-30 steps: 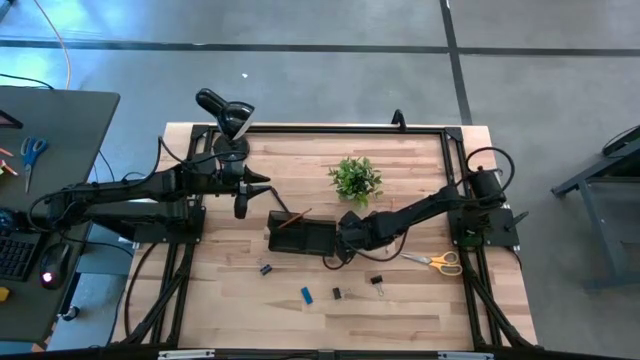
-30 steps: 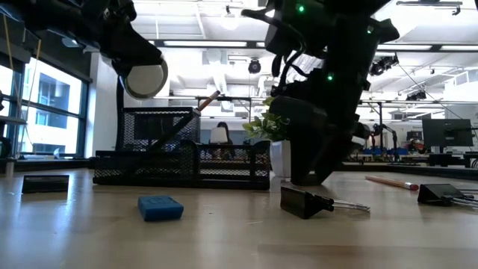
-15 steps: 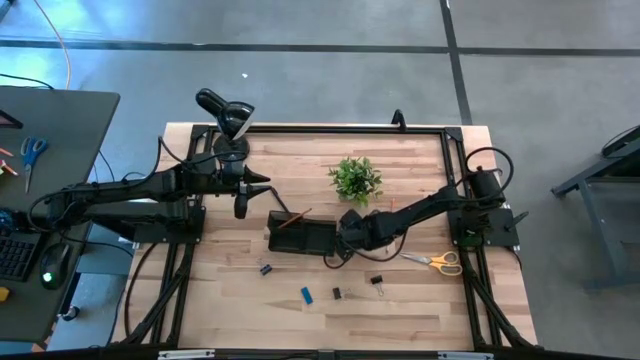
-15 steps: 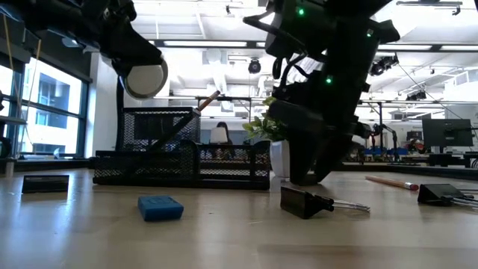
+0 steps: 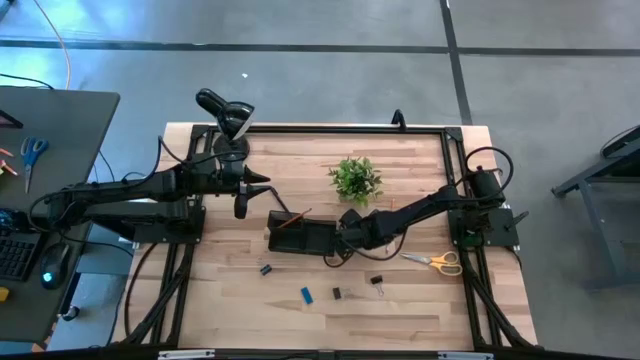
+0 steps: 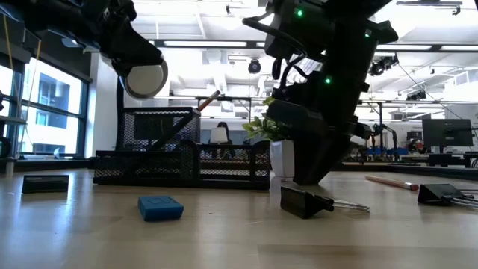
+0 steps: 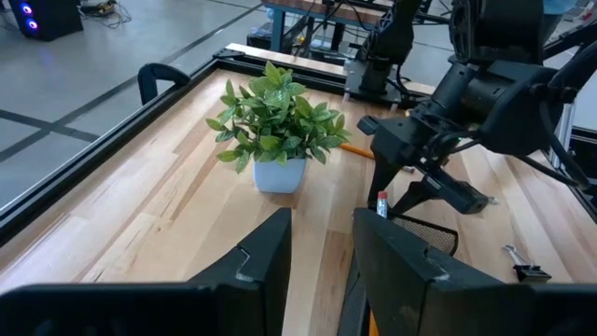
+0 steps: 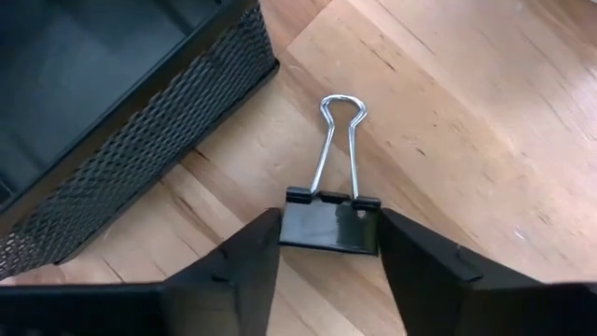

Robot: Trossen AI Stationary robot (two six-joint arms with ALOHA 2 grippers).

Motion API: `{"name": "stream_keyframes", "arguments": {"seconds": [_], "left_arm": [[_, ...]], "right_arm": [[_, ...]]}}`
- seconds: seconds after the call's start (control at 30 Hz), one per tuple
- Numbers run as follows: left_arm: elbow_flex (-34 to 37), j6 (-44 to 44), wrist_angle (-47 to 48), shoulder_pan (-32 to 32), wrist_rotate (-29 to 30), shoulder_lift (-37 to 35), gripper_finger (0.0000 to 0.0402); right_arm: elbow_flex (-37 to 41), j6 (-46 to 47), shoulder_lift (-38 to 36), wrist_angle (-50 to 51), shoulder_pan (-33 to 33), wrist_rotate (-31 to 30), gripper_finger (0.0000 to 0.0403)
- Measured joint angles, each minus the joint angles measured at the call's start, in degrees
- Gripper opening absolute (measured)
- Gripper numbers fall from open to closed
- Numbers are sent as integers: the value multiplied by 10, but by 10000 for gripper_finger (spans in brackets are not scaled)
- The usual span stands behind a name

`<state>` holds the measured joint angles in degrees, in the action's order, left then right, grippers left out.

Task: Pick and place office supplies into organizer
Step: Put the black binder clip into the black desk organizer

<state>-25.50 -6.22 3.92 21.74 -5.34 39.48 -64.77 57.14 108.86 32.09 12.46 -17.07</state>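
The right gripper (image 8: 328,245), wide open a second ago, is now closing its jaws around a black binder clip (image 8: 329,222) lying on the bench just off the right end of the organizer (image 5: 303,238), the fingers (image 8: 233,261) not yet clamped. The clip should go into the tray next. The left gripper (image 7: 322,257) hangs half-open and empty near the bench's left edge, over pale wood planks, an open workshop behind.

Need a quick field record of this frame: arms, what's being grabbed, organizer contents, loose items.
right gripper: low beside the organizer, fingers either side of a black binder clip on the table, closing
left gripper: waiting near the lamp, nothing held
organizer contents: one pencil leaning out
loose items: yellow-handled scissors, blue eraser, other binder clips
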Motion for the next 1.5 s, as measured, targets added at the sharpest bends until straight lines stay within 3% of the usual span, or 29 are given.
{"name": "stream_keyframes", "arguments": {"seconds": [0.2,0.53,0.83,0.97,1.27,1.5], "left_arm": [[0,0,0,0,0,0,106],[0,0,-1,0,0,0,106],[0,0,-7,0,0,0,106],[0,0,-8,0,0,0,106],[0,0,-9,0,0,0,106],[-14,0,-8,0,-5,0,106]], "right_arm": [[0,-4,-1,4,-6,11,131],[0,-19,-19,52,-17,65,150],[-59,-25,-82,183,-17,26,136],[-104,-67,-91,186,-11,7,145],[-131,-245,-90,-42,21,36,142],[-131,-381,-47,-214,22,38,145]]}}
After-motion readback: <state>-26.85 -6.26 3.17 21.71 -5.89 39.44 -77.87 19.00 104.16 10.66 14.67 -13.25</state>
